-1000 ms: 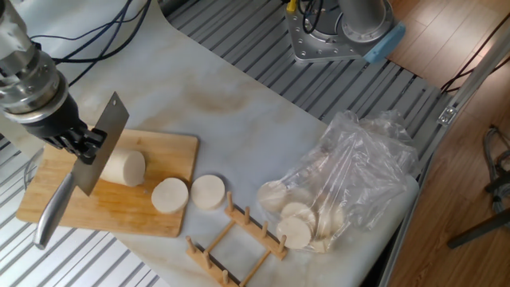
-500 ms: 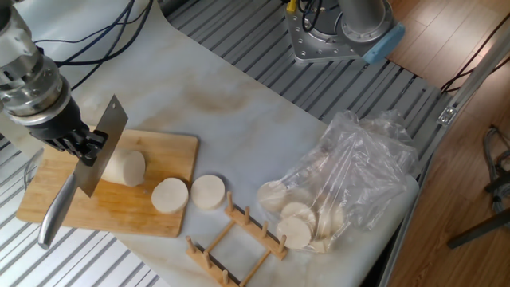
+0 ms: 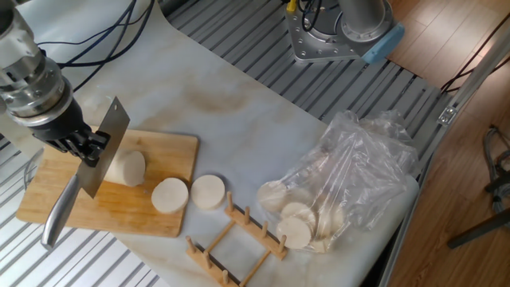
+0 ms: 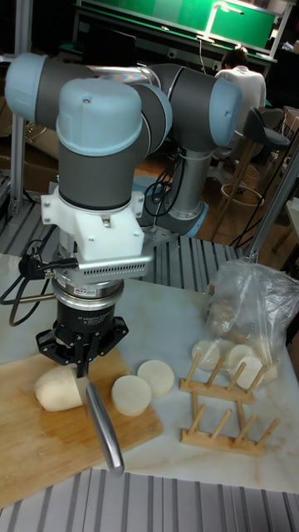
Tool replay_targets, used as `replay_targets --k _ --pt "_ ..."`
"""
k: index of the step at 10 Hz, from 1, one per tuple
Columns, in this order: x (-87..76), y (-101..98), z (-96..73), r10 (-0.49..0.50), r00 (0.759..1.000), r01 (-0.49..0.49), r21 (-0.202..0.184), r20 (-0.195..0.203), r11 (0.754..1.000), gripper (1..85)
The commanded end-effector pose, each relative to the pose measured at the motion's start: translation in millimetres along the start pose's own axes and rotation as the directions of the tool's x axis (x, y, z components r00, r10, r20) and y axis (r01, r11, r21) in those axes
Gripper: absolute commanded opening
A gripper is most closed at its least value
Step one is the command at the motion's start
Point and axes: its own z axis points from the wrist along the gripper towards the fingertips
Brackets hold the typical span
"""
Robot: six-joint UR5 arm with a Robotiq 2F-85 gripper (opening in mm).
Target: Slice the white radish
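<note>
Knife sat clamped in the tool, fingers closed on it where blade meets handle; metal handle pointed down toward the near left edge, blade up and to the right. In the tall view the knife hung below the tool with its handle toward the camera.

Board of light wood lay at the near left of the surface. Radish lay on its side on the board, partly hidden behind the blade in the fixed view, flat cut end facing right. In the tall view the radish lay just left of the knife; contact between blade and radish could not be told.

One slice rested at the board's right near corner. A second slice lay just beside it, off the board, on the surface.

Wooden rack stood near the front edge, right of the slices.

Farther right, a clear bag held pale round slices.

At the far edge, the arm's metal base stood on the slatted frame.
</note>
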Motion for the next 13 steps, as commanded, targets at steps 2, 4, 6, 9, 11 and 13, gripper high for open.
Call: replay_targets --k 2,4,6,9,11,13 --pt "1.0 3.1 0.9 -0.002 1.000 0.002 -0.018 0.006 1.000 1.3" --pt "4.5 5.0 3.8 0.002 1.000 -0.002 -0.030 0.008 1.000 1.3" --pt "5.6 4.1 4.2 0.002 1.000 -0.002 -0.027 0.007 1.000 1.3" --pt "4.7 2.3 4.6 0.005 1.000 -0.005 -0.021 0.010 1.000 1.3" --pt "4.2 1.7 4.0 0.009 1.000 -0.008 -0.017 0.011 1.000 1.3" --pt "3.1 2.6 3.2 0.012 1.000 -0.011 -0.020 0.012 1.000 1.3"
